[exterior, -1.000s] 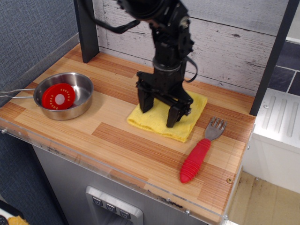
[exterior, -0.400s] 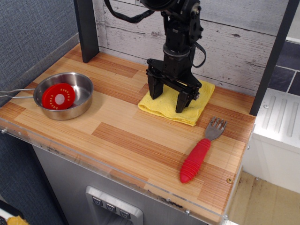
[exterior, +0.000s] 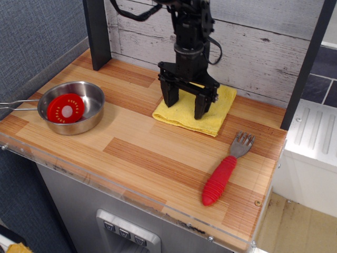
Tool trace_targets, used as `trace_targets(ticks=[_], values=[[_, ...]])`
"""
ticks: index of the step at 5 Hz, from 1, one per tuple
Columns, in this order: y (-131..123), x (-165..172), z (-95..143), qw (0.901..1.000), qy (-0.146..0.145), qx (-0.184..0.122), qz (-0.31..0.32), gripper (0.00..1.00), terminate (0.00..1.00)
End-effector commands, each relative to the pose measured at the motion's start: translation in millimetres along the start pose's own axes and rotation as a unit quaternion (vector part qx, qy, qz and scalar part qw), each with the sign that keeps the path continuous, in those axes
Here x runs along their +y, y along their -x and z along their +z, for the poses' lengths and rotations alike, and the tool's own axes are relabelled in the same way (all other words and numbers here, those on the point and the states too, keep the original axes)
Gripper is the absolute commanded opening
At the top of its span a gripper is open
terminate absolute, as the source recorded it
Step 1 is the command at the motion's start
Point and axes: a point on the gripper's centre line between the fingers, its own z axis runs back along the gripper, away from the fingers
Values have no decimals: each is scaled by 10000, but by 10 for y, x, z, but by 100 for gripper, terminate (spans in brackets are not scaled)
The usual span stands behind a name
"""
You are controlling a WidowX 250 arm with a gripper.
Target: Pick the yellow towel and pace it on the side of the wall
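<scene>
Tabletop [exterior: 142, 153] edges, for your reference: a clear strip runs along the near edge, and the plank wall [exterior: 253, 50] bounds the far side. A dark post [exterior: 97, 31] stands at the far left and another [exterior: 305, 68] at the right edge. You have bare wood across the middle and near strip, between the steel bowl [exterior: 71, 108] on the left and the red-handled fork [exterior: 224, 171] at near right.

Containers: the bowl holds one red disc [exterior: 65, 109] with a pale centre; its thin handle sticks out past the left edge.

Yellow towel [exterior: 210, 113]: folded, roughly square, lying flat on the far side, its far edge close beside the wall. Fork lies apart from it, nearer to you.

Gripper [exterior: 186, 105]: fingers spread wide, pointing down over the towel. You cannot tell from this view whether the tips touch the cloth; nothing is pinched between them.
</scene>
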Motion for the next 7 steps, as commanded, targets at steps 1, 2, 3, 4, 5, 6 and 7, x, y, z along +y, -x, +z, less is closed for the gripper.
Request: trace_targets(ticks=[1,2,3,4,5,6,7], values=[[-289,-17,743,9961,231,-845,-127,100,0],[-252,-25,917,9952,276,-917,-198,100,0],[-118,-2,1020,9955,238,-893,-215,100,0],[216,83,1163,9960,106,-882,-128,100,0],[525,163,1190,9979,-140,-631,30,100,0],[733,232,1172,9987,-197,-447,117,100,0],[800,250,1177,9988,-195,-434,142,100,0]])
